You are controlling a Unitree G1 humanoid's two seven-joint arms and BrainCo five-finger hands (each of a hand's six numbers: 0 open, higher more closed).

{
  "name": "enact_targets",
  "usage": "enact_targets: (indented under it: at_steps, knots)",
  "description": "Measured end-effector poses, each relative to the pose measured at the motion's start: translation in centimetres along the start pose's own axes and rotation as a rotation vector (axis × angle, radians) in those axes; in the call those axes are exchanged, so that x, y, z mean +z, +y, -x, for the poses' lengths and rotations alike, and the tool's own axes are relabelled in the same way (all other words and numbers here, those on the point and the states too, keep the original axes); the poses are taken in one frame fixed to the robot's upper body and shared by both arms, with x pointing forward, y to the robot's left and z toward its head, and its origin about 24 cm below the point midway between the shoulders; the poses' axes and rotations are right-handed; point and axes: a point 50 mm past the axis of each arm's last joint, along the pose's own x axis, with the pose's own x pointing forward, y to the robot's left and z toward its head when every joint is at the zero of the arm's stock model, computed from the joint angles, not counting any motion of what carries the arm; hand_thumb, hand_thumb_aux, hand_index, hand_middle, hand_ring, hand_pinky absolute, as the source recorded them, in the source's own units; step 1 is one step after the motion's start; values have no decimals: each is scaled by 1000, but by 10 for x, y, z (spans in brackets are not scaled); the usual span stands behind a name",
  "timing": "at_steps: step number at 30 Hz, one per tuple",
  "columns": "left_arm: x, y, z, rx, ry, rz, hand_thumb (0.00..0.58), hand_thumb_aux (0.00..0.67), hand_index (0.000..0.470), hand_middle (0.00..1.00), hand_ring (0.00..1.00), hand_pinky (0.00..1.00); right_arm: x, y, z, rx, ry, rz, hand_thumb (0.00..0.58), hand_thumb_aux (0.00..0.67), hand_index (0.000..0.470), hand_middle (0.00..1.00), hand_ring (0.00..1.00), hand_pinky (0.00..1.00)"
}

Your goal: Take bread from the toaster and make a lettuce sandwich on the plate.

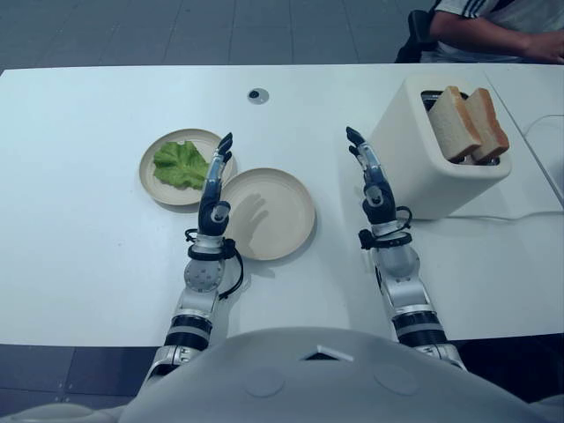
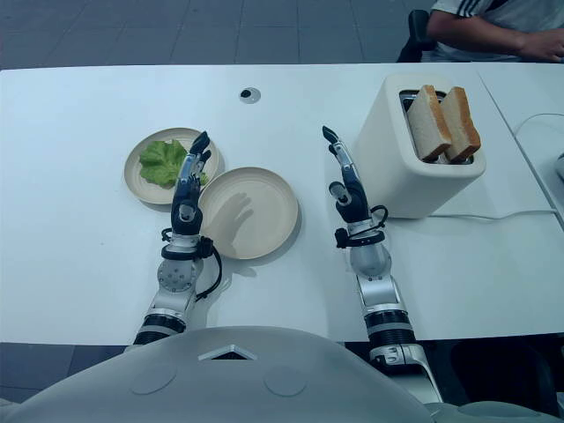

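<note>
Bread (image 1: 467,123), two slices, stands upright in the slots of the toaster (image 1: 423,167), to the right of the empty plate (image 1: 286,225) and well apart from it. The slices project above the slot rim, which leaves their upper halves free for fingers to close on. Lettuce (image 1: 181,165) lies on a second plate (image 1: 163,196) just left of the empty plate, the two rims touching or nearly so (the view does not settle which).

The empty plate sits between the two ingredients, a fitting place for assembly. The left hand (image 1: 214,189) hovers at the left edge of the empty plate, fingers extended and holding nothing, its tips toward the lettuce. The right hand (image 1: 372,176) stands right of the empty plate, between it and the toaster, likewise extended and empty.

Each hand is thus near the ingredient on its own side. Nothing lies on the empty plate, so the sandwich is judged not yet begun, with lifting a slice the likely first step.
</note>
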Motion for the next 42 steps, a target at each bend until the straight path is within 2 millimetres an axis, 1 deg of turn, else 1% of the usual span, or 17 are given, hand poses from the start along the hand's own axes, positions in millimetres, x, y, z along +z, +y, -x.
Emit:
enact_targets:
  at_steps: [10, 12, 13, 16, 17, 19, 21, 23, 27, 30, 31, 32, 33, 34, 35, 38, 42]
  knots:
    - [-2, -2, -2, -1, -3, 2, 0, 0, 0, 0, 0, 0, -5, -2, 2, 14, 17, 34, 0, 0, 0, 0, 0, 0]
    - [-2, -4, -3, -9, -4, 5, 0, 0, 0, 0, 0, 0, 9, -10, -3, 15, -55, 97, 0, 0, 0, 0, 0, 0]
    - [-2, -4, -4, -14, -5, 6, 0, 0, 0, 0, 0, 0, 26, -22, -10, -27, -139, 140, 0, 0, 0, 0, 0, 0]
    - [-5, -6, -7, -24, -6, 12, 0, 0, 0, 0, 0, 0, 85, -99, -21, -263, -359, 418, 0, 0, 0, 0, 0, 0]
    - [-5, -6, -10, -28, -15, 14, 0, 0, 0, 0, 0, 0, 95, -131, -16, -354, -341, 553, 0, 0, 0, 0, 0, 0]
    - [-5, -8, -13, -34, -26, 18, 0, 0, 0, 0, 0, 0, 99, -175, -7, -465, -229, 799, 0, 0, 0, 0, 0, 0]
    - [-5, -9, -13, -43, -31, 18, 0, 0, 0, 0, 0, 0, 85, -209, 4, -497, -23, 1022, 0, 0, 0, 0, 0, 0]
    - [-4, -10, -13, -49, -35, 19, 0, 0, 0, 0, 0, 0, 58, -220, 17, -470, 180, 1122, 0, 0, 0, 0, 0, 0]
    - [-3, -10, -13, -61, -46, 19, 0, 0, 0, 0, 0, 0, 19, -216, 32, -371, 399, 1195, 0, 0, 0, 0, 0, 0]
    - [-2, -10, -12, -65, -51, 18, 0, 0, 0, 0, 0, 0, 6, -211, 34, -327, 461, 1200, 0, 0, 0, 0, 0, 0]
    - [-2, -10, -12, -66, -55, 17, 0, 0, 0, 0, 0, 0, 5, -211, 30, -311, 461, 1210, 58, 34, 24, 0, 0, 0]
    - [-1, -9, -11, -67, -56, 16, 0, 0, 0, 0, 0, 0, 5, -210, 28, -301, 459, 1214, 422, 321, 225, 4, 4, 4]
    - [-1, -9, -11, -69, -57, 15, 0, 0, 0, 0, 0, 0, 5, -209, 26, -293, 453, 1215, 487, 402, 282, 98, 98, 98]
    - [-1, -8, -10, -70, -56, 13, 0, 0, 0, 0, 0, 0, 7, -207, 23, -285, 435, 1216, 548, 512, 359, 298, 298, 298]
    - [-1, -7, -9, -73, -56, 9, 0, 0, 0, 0, 0, 0, 11, -203, 20, -275, 402, 1220, 580, 670, 470, 890, 890, 890]
    - [0, -5, -7, -74, -57, 2, 0, 0, 0, 0, 0, 0, 20, -191, 13, -250, 330, 1216, 580, 670, 470, 1000, 1000, 1000]
    - [1, -4, -5, -70, -57, 0, 0, 0, 0, 0, 0, 0, 30, -186, 8, -265, 272, 1197, 580, 670, 470, 1000, 1000, 1000]
